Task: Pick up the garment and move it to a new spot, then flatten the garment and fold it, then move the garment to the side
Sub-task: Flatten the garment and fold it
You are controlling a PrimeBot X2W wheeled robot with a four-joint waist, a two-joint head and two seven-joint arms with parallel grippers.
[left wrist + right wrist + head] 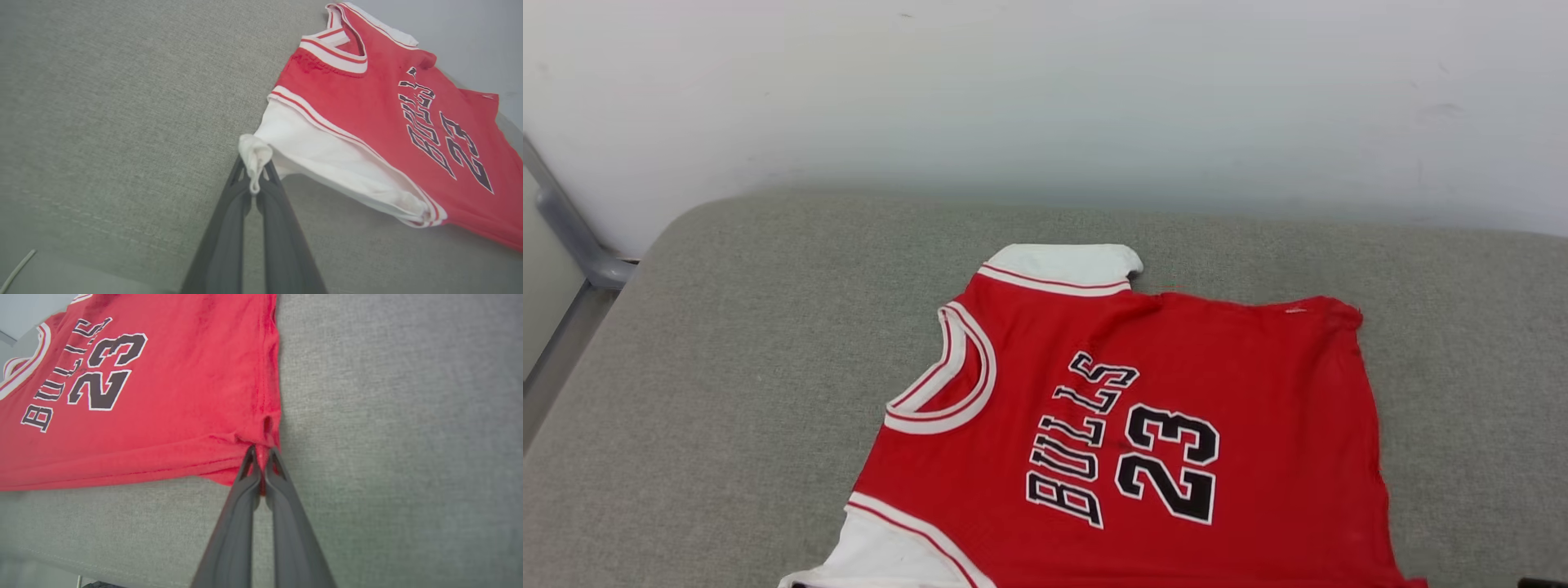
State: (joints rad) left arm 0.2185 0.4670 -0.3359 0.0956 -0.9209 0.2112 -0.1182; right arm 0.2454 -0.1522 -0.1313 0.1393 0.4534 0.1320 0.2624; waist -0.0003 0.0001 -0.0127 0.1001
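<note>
The garment point(1160, 425) lies front up on the grey cushion point(727, 367), collar toward our left and hem toward our right. Nearest us, we hold its near edge at two places. The left gripper point(255, 179) is clamped on a bunched bit of the white near sleeve point(327, 159), and the right gripper point(261, 467) is clamped on the red hem corner point(245, 443). Both pinched parts look lifted a little off the cushion, with shadow under them.

We judge the step in hand to be flattening by a pull. To do it well, we should draw both grips toward us evenly and low. They should stay wide enough apart to take the slack out of the near edge, so the thin cloth slides without tucking under.

Farther out, the numerals point(1168, 461) lie fairly smooth. The far hem corner point(1339, 314) is crumpled, and the far sleeve point(1066, 263) lies toward the wall point(1045, 98). A gentle tug may smooth that corner, while a hard one could drag the whole piece.
</note>
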